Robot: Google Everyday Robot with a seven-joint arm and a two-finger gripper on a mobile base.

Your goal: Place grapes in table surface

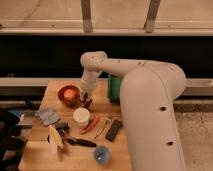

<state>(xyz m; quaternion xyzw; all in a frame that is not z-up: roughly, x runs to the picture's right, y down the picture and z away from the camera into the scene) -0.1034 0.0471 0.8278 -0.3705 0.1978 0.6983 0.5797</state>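
My gripper hangs at the end of the white arm, over the wooden table, just right of the red bowl. It is opening to let go of a dark clump of grapes, low over the table's back middle. I cannot tell whether the grapes touch the wood. The arm's large white shell hides the right side of the table.
A green tray shows partly behind the arm. On the table lie a white cup, a carrot, a black remote, a blue cup, a banana, a grey cloth and a black-handled brush.
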